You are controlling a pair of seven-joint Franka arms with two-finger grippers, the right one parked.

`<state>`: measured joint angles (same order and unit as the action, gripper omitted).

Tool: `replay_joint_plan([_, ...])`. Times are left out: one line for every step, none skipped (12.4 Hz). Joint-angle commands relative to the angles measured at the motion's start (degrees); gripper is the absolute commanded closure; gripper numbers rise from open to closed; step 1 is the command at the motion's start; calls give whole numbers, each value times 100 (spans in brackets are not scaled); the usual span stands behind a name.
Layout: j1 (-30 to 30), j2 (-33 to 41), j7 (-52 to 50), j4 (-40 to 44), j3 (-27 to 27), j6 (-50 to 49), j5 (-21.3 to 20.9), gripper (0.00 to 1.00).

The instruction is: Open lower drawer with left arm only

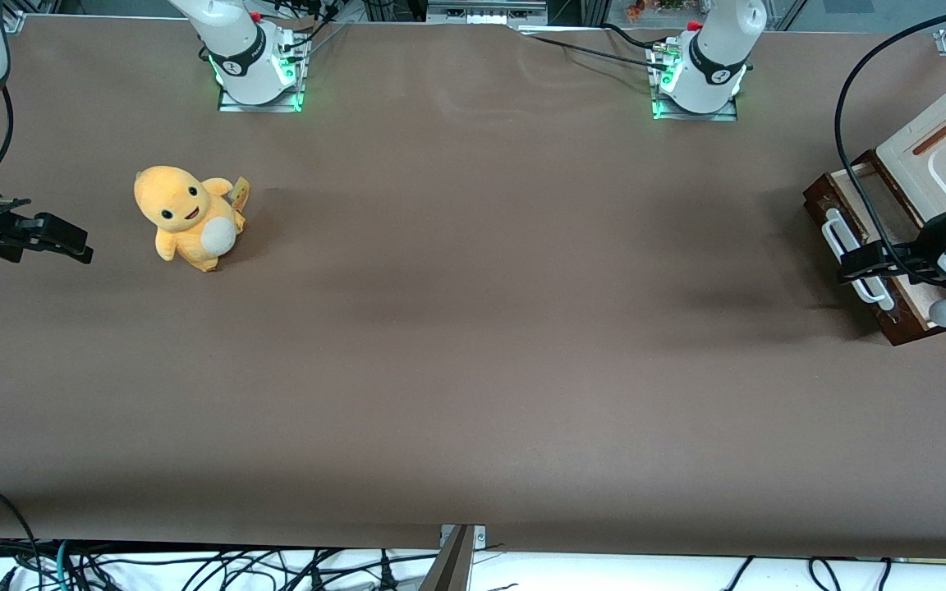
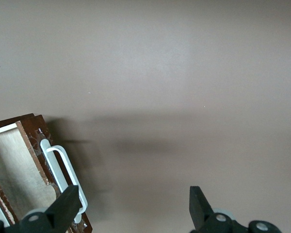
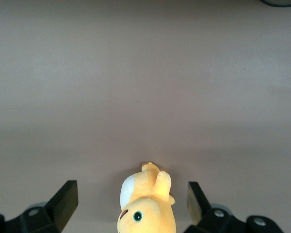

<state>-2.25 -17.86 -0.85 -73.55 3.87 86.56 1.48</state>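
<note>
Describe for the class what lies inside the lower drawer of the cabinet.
The lower drawer is pulled out, showing only bare pale wood inside. The part nearest the cabinet is hidden beneath it. The open claw hovers above the white handle.

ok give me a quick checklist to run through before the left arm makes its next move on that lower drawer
1. Lower drawer pulled out of the cabinet: ok, its pale wood inside shows.
2. Gripper fingers open: ok, wide apart in the left wrist view.
3. Gripper free of the white handle: cannot tell; one finger overlaps the handle's end, and the front view shows the gripper right at the handle.
4. Drawer fully open: cannot tell, the arm covers part of it.
5. Table in front of the drawer free of objects: ok; the plush toy lies toward the parked arm's end.
</note>
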Motion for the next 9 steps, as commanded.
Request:
replay_joint_plan([14, -7, 129, 78, 26, -34, 143, 0])
replay_joint_plan([14, -7, 129, 78, 26, -34, 143, 0])
replay_joint_plan([14, -7, 138, 86, 26, -34, 143, 0])
replay_joint_plan([14, -7, 138, 86, 26, -34, 143, 0])
replay_joint_plan([6, -16, 129, 78, 17, -34, 134, 0])
replay_joint_plan([-21, -25, 112, 78, 17, -43, 134, 0])
replay_joint_plan([-12, -25, 112, 78, 17, -43, 134, 0])
replay_joint_plan([-21, -34, 112, 78, 17, -43, 134, 0])
replay_joint_plan([-64, -42, 68, 78, 17, -43, 134, 0])
